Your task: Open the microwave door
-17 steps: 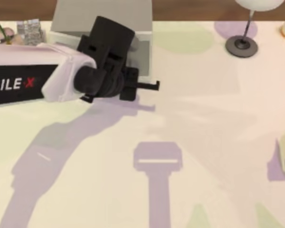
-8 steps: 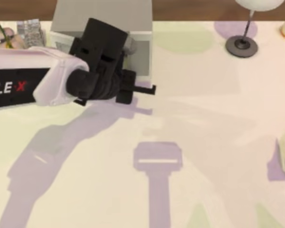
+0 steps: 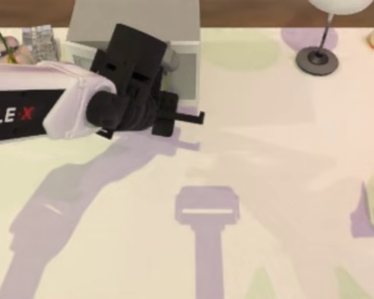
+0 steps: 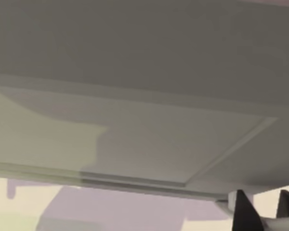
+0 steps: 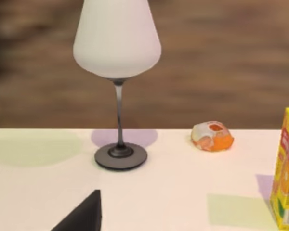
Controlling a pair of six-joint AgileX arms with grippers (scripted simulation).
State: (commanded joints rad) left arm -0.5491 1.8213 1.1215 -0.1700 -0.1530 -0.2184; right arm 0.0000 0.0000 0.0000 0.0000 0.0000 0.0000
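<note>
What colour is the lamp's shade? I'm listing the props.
White, on a thin dark stem; the lamp shows best in the right wrist view.

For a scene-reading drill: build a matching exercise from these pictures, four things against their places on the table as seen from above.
Things:
1. microwave
2. lamp
3. left gripper
4. silver box

Places:
A. far edge, right of centre
B. just in front of the microwave's front face
C. far left corner
D. far edge, left of centre

Pairs: 1-D, 2-A, 3-B, 4-C
</note>
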